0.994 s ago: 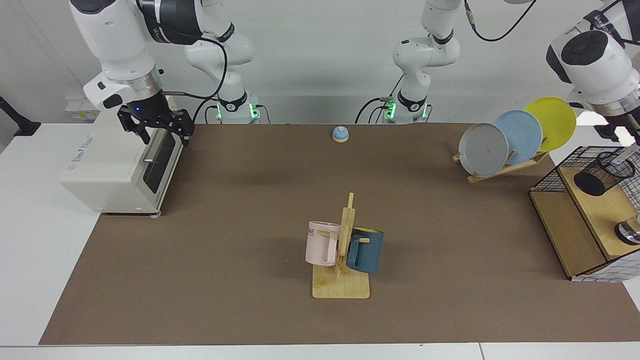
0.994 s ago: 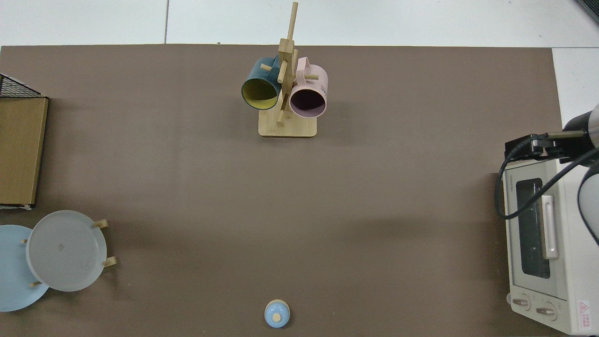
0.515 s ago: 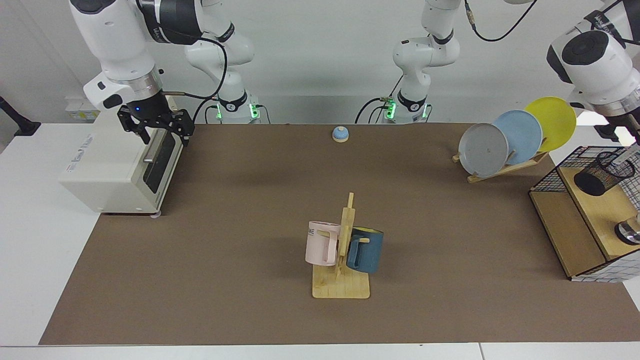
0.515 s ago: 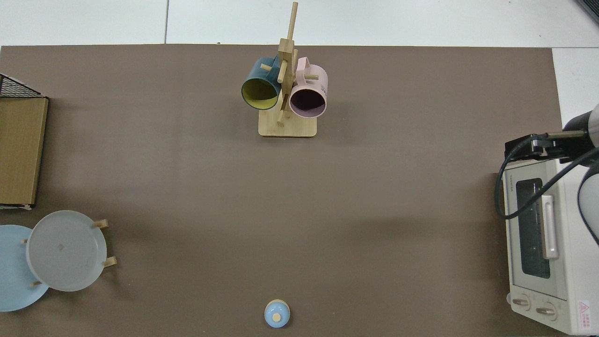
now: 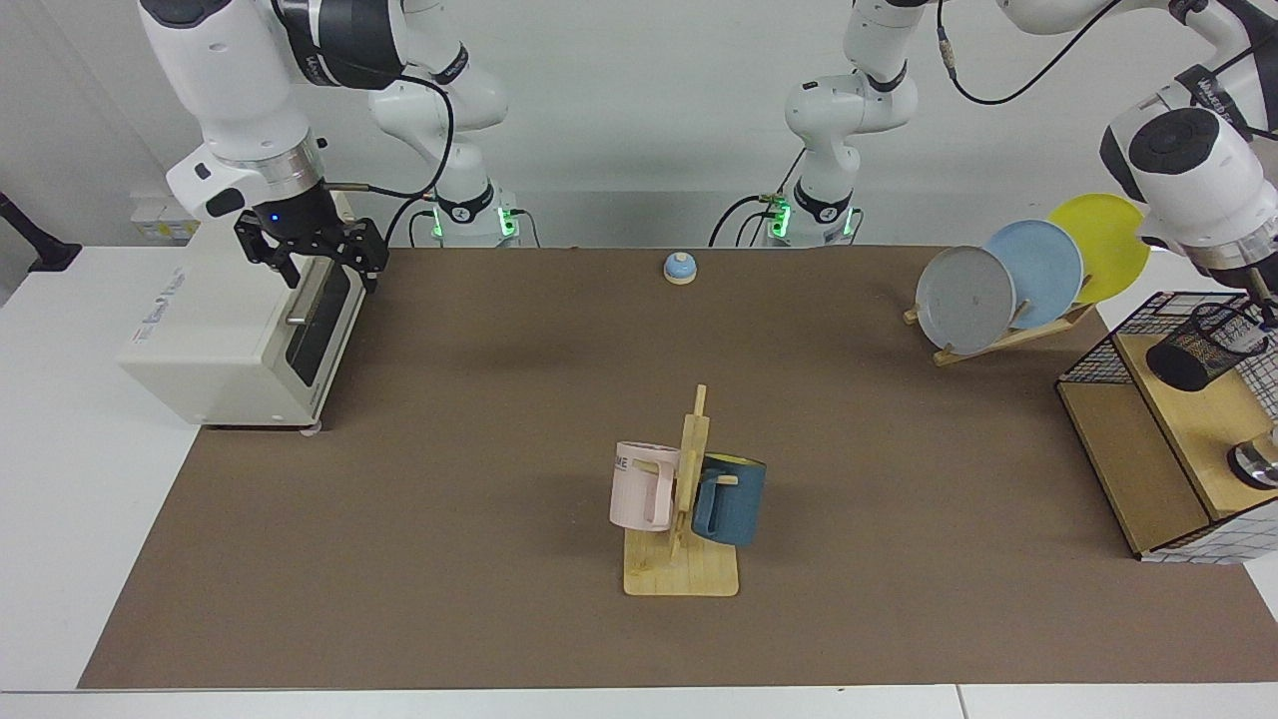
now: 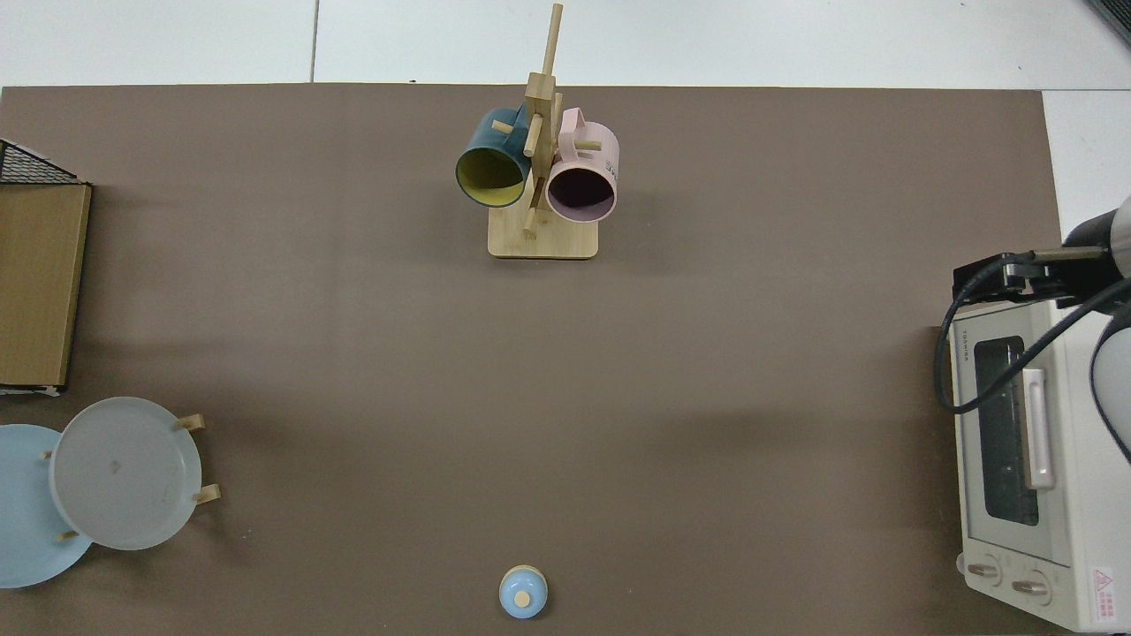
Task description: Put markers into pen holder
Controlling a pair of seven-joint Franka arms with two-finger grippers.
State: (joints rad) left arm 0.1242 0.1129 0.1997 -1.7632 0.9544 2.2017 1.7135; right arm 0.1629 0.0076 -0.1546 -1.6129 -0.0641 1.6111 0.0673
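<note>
right gripper [image 5: 312, 262] splayed, left gripper [image 5: 1260, 297] high

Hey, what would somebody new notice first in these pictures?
Probably the wooden mug tree at the table's middle, with a pink mug and a blue mug. Then the three plates on their rack at the facing view's right, and the toaster oven at its left, under the right pincer.

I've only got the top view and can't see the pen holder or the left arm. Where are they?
Observer: The pen holder sits on the wooden shelf inside the wire basket, past your view's left edge.
Operator: And the left claw?
Observer: The left claw hangs just above the holder's mouth, with the white marker reaching into it.
Operator: The right arm?
Observer: It waits; the right claw is open over the toaster oven.
</note>
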